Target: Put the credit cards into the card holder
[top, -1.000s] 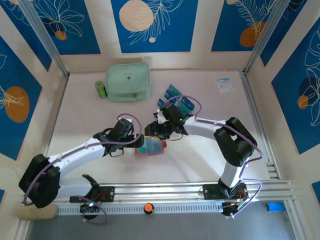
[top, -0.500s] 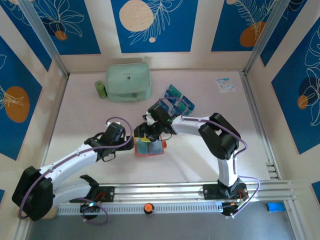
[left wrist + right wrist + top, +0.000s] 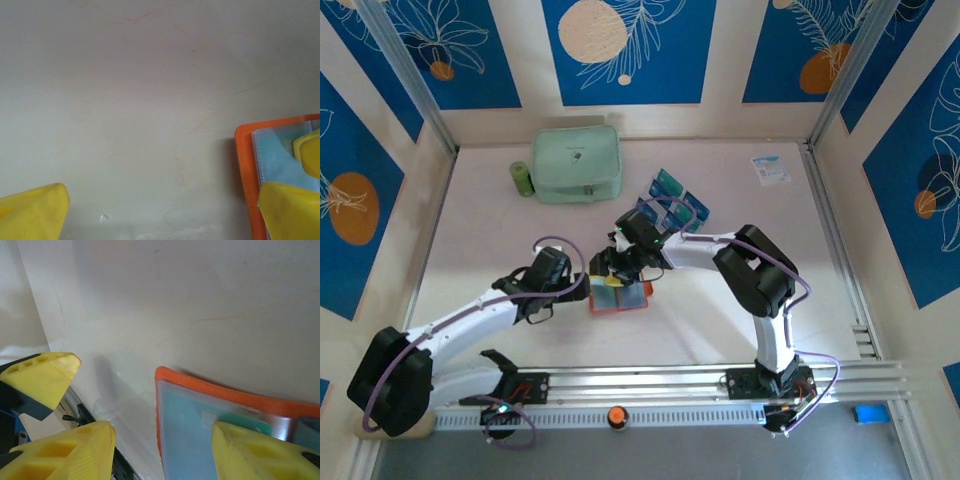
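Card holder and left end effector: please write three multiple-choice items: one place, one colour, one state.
1. Where is the card holder? A. flat on the table, near its middle; B. held up in the air; C. standing on edge in the far corner.
2. What colour is its border? A. mint green; B. orange; C. white.
3. The left end effector is: A. shut, empty; B. shut on the card holder; C. open.
Answers: 1 A, the top view shows it lying flat; 2 B, both wrist views show an orange edge; 3 C, its fingers stand far apart.
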### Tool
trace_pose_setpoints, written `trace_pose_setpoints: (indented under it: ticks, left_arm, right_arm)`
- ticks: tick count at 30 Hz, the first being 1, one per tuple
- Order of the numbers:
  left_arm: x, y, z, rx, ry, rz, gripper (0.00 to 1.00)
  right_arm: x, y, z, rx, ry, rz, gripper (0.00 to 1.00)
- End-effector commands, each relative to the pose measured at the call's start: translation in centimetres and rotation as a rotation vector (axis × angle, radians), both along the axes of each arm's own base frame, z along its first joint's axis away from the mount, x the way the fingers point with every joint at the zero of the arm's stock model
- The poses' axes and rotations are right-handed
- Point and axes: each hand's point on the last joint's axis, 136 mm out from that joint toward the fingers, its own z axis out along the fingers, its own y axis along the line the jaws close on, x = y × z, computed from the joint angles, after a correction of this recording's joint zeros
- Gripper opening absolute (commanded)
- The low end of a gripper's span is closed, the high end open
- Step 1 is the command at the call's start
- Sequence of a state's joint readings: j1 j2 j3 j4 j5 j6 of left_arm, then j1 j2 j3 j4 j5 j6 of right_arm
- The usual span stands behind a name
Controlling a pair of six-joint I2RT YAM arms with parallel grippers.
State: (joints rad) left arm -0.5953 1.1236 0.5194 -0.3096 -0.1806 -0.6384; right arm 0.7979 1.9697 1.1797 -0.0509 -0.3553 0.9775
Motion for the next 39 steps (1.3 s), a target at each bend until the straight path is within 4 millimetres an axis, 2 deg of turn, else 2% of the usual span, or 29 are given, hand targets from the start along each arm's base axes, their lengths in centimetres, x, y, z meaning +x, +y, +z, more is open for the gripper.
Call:
trace_pose_setpoints:
  ticks: [1,7,20,25,32,35,39]
  left_arm:
    - [1.5,-4.8,2.5,-0.203,-0.088,-0.119,0.97]
    - [1.0,-5.0,2.0,-0.228,-0.088,-0.14,0.97]
    - [0.5,-4.8,4.1,-0.285,-0.195,-0.158,0.97]
    - [0.1,-4.8,3.0,-0.262,-0.141,-0.17,0.96]
    - [-0.3,-4.9,1.7,-0.235,-0.098,-0.181,0.89]
    - [-0.4,-5.2,1.2,-0.229,-0.081,-0.191,0.88]
    - [-0.5,-5.5,0.5,-0.223,-0.067,-0.196,0.88]
  right_arm:
    - [-1.8,1.0,-0.9,0.005,0.046,0.034,0.56]
    - [-1.8,0.9,-1.1,-0.003,0.06,0.018,0.56]
    - [-1.6,0.2,-1.9,-0.039,0.087,-0.028,0.52]
    - [-1.3,0.1,-1.8,-0.044,0.083,-0.041,0.47]
    - [-0.6,-1.0,-2.5,-0.086,0.087,-0.087,0.45]
    - [-0.2,-1.1,-2.1,-0.081,0.082,-0.099,0.45]
    - [0.7,-0.9,-0.6,-0.047,0.055,-0.101,0.44]
